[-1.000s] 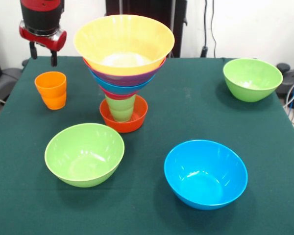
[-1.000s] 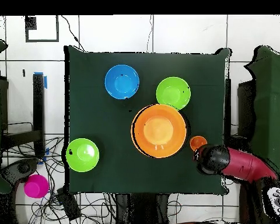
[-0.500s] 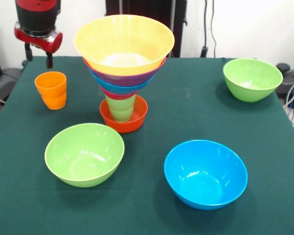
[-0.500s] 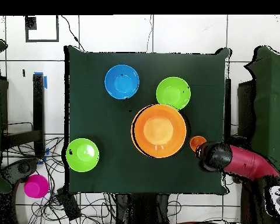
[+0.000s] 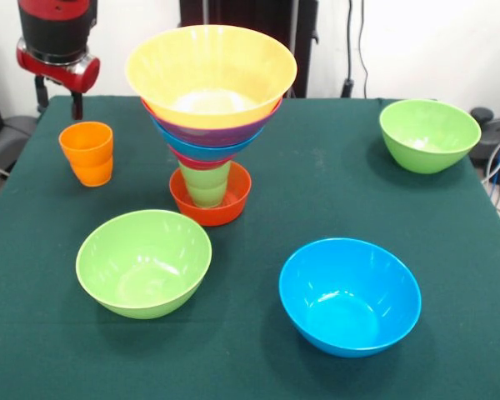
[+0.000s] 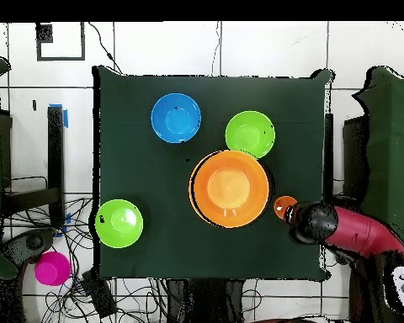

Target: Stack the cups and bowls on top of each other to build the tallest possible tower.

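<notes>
Nearest, blue bowl [image 5: 350,296] and lime bowl [image 5: 143,262] sit loose on the worktop [image 5: 317,192]; mid-table the tower [image 5: 210,117] widens upward, so looks top-heavy; orange cup [image 5: 87,153] beyond; hand [image 5: 57,92] released, empty.

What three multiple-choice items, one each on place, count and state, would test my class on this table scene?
1. Where does the light green plastic cup stand?
A in the small red-orange bowl
B in the blue bowl
C on bare cloth

2. How many lime green bowls stand loose?
A one
B two
C three

3. What is the orange plastic cup?
A gripped by the tool
B tipped over
C upright and free

Key:
A, the cup sits in that bowl under the tower.
B, one near, one far.
C, it stands alone, tool apart.
</notes>
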`<state>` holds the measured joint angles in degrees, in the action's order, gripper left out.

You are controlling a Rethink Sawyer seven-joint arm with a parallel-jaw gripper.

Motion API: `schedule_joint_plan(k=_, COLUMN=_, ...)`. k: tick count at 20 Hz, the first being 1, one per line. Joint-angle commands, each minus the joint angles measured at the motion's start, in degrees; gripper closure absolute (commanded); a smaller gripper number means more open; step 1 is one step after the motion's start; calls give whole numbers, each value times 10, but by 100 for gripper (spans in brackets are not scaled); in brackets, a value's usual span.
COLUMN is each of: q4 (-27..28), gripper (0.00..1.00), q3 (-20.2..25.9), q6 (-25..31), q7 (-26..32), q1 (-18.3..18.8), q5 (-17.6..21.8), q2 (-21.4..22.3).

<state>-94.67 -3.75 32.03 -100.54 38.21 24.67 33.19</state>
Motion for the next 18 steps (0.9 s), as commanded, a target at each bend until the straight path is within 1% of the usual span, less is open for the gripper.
schedule_joint_plan(k=1, q4=33, gripper=0, q3=58, q6=-14, q7=-48, q1=-24, q5=-20, q2=-56)
schedule_joint_plan(k=5, q4=38, gripper=0, q3=59, q6=-33, q7=-54, q1=-23, q5=-23, q2=-76)
schedule_joint_plan(k=13, q4=47, gripper=0, q3=52, q6=-93, q7=-80, q1=-29, q5=-23, q2=-123)
schedule_joint_plan(k=18, q4=61, gripper=0, q3=45, q6=-110, q7=-80, q1=-34, q5=-23, q2=-140)
